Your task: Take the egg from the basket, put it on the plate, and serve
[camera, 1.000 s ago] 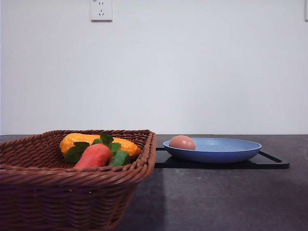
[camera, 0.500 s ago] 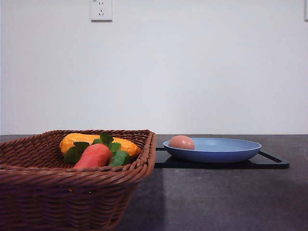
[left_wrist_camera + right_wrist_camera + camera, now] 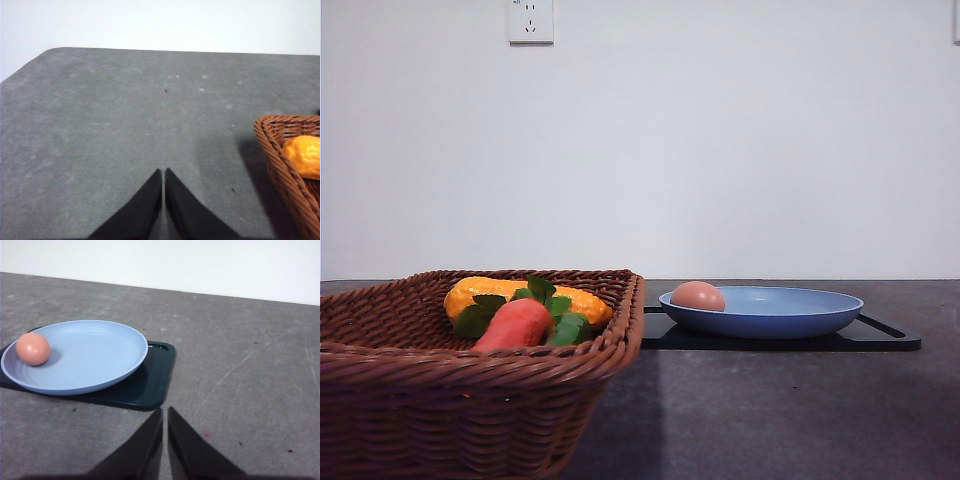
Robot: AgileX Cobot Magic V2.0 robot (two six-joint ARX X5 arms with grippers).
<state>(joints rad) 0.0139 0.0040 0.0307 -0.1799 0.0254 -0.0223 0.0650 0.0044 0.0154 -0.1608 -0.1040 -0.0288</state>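
I see the smooth pinkish-brown oval egg (image 3: 698, 296) resting at nine o'clock in the matte blue round plate (image 3: 790, 318), on a flat black rectangular tray (image 3: 880, 340). The woven brown wicker basket (image 3: 470, 400) holds an orange-red carrot (image 3: 515, 324). My left gripper (image 3: 163, 175) and right gripper (image 3: 164, 413) hang empty over the table, black fingers pressed together.

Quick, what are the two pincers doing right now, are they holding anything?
Left pincer: shut, holding nothing, over the bare grey table.
Right pincer: shut, holding nothing, short of the black rectangular tray.

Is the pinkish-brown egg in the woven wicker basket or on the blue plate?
On the round blue plate: the pinkish-brown egg rests near its rim, outside the wicker basket.
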